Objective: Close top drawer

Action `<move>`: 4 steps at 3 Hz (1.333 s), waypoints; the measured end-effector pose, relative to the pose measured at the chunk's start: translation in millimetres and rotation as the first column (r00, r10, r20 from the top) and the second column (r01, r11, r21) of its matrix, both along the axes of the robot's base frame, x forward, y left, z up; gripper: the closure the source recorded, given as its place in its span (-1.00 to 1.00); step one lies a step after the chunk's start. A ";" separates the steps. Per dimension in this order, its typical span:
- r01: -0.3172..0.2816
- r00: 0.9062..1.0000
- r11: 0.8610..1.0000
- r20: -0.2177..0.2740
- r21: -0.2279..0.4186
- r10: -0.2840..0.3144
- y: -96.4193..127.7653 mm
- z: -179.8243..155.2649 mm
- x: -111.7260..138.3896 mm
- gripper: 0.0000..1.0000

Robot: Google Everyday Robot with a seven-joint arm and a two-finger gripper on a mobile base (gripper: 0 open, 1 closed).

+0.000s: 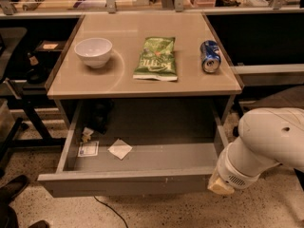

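Observation:
The top drawer (128,183) is a wide, shallow grey metal drawer, pulled far out from under the tan table top (118,75). Its plain front panel faces me. Inside lie a white paper scrap (119,148), a small card (88,148) and a dark object (97,115) at the back left. My gripper (221,185) is at the end of the white arm (266,141), low on the right. It sits right by the right end of the drawer's front panel.
On the table top stand a white bowl (93,51), a green chip bag (156,58) and a blue can (210,56) lying on its side. A dark chair frame (19,103) is on the left. A cable (107,210) runs over the speckled floor.

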State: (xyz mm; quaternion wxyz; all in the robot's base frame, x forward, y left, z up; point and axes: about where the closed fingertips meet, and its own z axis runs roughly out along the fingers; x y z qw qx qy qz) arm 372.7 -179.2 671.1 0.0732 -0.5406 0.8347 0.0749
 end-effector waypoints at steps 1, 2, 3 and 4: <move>-0.018 1.000 1.000 0.014 -0.002 0.018 5.8 0.3 9.0 1.00; -0.020 1.000 1.000 0.015 -0.003 0.020 6.4 0.4 9.7 0.69; -0.020 1.000 1.000 0.015 -0.003 0.020 6.4 0.4 9.7 0.22; -0.020 1.000 1.000 0.015 -0.003 0.020 6.4 0.4 9.7 -0.25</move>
